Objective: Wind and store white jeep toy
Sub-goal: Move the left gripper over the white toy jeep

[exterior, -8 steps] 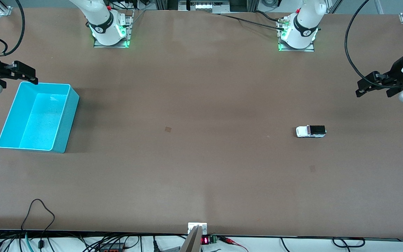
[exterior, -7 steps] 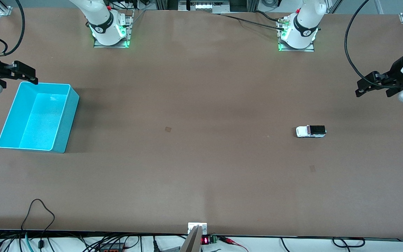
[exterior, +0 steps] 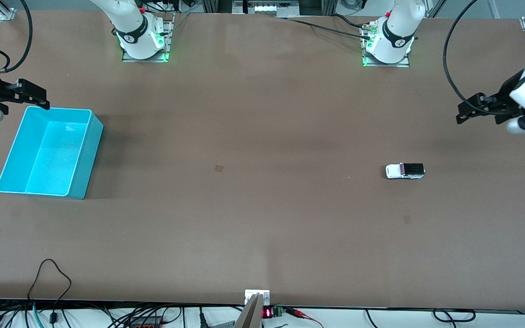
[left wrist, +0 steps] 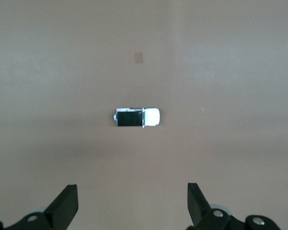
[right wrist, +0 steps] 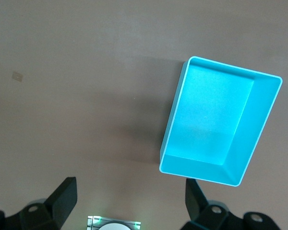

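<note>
The white jeep toy [exterior: 404,171], tiny with a black rear roof, stands on the brown table toward the left arm's end; it also shows in the left wrist view [left wrist: 137,117]. My left gripper [exterior: 465,115] hangs open and empty in the air over the table's left-arm end, apart from the jeep; its fingers [left wrist: 65,203] show spread wide in its wrist view. My right gripper [exterior: 39,101] is open and empty, up beside the turquoise bin's [exterior: 90,150] corner. The bin [right wrist: 266,124] looks empty.
Both arm bases [exterior: 141,38] [exterior: 388,43] stand along the table's edge farthest from the front camera. Cables and a small display [exterior: 267,313] lie off the table's nearest edge. Small marks [exterior: 218,168] dot the table top.
My left gripper has shifted a little toward the table's middle in the front view. The jeep, the bin and the right arm have not moved.
</note>
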### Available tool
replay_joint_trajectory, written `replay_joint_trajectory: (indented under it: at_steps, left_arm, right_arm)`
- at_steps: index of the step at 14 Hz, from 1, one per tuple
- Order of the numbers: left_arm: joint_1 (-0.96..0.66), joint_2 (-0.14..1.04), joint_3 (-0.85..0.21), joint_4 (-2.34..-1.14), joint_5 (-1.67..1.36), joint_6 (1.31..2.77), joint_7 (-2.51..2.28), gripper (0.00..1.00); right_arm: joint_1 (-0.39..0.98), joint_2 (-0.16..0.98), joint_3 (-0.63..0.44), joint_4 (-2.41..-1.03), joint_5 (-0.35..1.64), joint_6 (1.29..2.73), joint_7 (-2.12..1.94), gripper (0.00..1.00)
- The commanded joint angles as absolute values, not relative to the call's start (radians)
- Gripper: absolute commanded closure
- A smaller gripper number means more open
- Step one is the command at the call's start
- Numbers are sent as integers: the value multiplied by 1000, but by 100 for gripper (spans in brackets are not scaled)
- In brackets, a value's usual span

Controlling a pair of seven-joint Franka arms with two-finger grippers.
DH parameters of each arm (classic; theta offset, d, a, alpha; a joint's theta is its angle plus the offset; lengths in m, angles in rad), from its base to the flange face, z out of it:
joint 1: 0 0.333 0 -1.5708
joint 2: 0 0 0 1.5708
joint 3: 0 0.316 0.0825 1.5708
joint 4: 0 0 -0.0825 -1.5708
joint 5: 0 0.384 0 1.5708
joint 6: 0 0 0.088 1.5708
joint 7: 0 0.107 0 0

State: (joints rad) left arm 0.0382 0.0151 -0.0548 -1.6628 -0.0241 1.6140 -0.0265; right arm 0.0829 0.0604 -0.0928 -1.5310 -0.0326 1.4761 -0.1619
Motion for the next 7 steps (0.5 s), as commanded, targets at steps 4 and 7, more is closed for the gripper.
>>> replay_joint_trajectory:
  at_steps: [4,7]
  left_arm:
    - [3,149,-66,-1660,-41,1632,-2,0]
    - [-3,170,-66,-1704,-41,1719,79,0]
  right_arm:
    - [81,49,-97,-1534,-18,1465,-155,0]
    - [78,49,-98,-1534,-18,1459,-153,0]
